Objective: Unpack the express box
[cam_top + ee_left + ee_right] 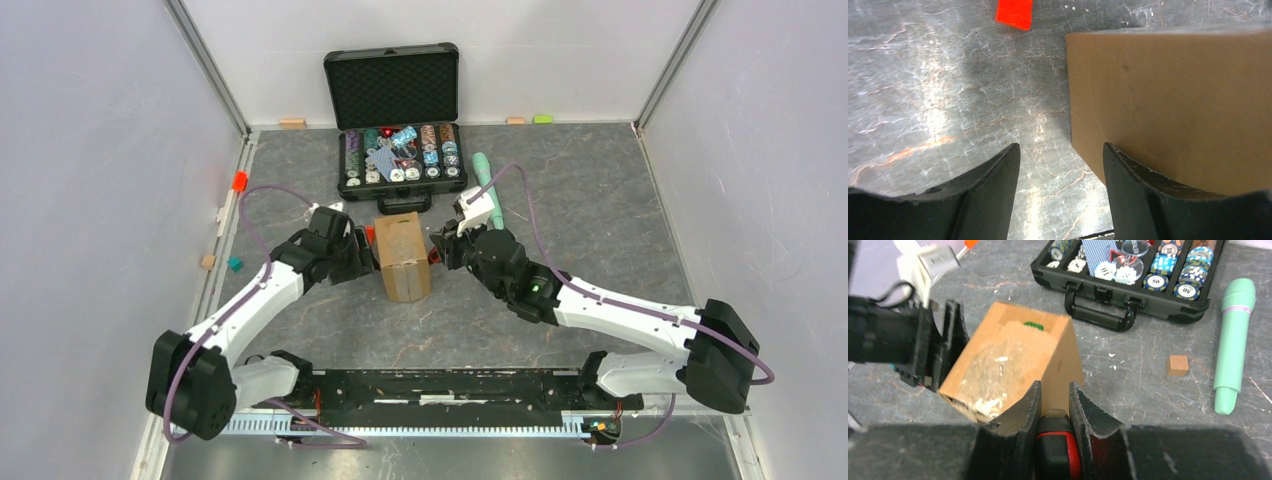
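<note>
The express box (403, 256) is a small brown carton standing upright mid-table, with glossy, scuffed tape over its top (998, 365). My left gripper (366, 250) is open at the box's left side. In the left wrist view (1062, 150) the box (1173, 105) lies to the right of the gap, and the right finger (1128, 180) is against its face. My right gripper (440, 252) is shut on a black and red cutter (1058, 445), whose tip is at the box's right face, just below the top edge (1054, 390). Something small and green (1033, 325) shows at the top's far edge.
An open black case of poker chips (440, 182) stands just behind the box. A mint-green handheld object (488, 185) lies right of the case, with a small wooden cube (1177, 365) near it. Small coloured blocks (239, 181) lie along the left wall. A red piece (1014, 12) lies left of the box.
</note>
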Action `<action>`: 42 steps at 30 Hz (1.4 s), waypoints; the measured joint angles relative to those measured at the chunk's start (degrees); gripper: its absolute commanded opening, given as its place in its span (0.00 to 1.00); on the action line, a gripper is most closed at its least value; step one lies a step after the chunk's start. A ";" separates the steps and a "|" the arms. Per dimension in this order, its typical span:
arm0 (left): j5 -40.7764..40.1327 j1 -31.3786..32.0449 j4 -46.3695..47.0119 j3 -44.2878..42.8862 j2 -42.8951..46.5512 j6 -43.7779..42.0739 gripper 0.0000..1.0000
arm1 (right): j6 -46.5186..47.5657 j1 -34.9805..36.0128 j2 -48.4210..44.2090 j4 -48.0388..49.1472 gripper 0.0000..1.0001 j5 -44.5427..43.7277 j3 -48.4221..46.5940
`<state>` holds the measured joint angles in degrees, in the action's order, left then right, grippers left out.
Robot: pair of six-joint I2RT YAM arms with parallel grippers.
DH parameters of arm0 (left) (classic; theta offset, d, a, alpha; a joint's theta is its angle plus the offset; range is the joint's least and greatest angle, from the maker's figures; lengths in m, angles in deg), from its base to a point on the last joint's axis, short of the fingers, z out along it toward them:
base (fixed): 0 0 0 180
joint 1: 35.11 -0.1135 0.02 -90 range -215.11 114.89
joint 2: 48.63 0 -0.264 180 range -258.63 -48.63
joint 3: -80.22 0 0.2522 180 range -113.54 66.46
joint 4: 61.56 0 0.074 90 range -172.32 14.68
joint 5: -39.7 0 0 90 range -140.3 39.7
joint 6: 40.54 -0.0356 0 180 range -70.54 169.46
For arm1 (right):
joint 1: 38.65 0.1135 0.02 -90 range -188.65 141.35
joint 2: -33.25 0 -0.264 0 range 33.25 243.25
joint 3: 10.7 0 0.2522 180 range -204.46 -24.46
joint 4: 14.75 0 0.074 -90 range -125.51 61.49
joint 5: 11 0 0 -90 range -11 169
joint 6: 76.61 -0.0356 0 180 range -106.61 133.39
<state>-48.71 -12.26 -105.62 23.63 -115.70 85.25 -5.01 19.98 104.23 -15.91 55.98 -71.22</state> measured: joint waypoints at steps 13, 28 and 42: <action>-3.58 -2.49 -5.77 -13.73 7.30 -0.33 0.89 | 1.05 0.26 -0.24 -4.50 0.00 -0.09 1.79; 8.68 -0.44 2.71 -18.67 -9.01 -3.41 0.84 | 3.87 1.62 2.05 -5.07 0.00 0.15 -0.81; 16.61 4.66 10.29 -14.32 -8.79 -5.99 0.79 | 7.80 6.10 -1.29 -13.73 0.00 3.69 -1.57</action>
<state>-32.10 -7.60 -95.33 9.31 -124.48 79.26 2.80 26.08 102.94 -29.64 59.67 -72.79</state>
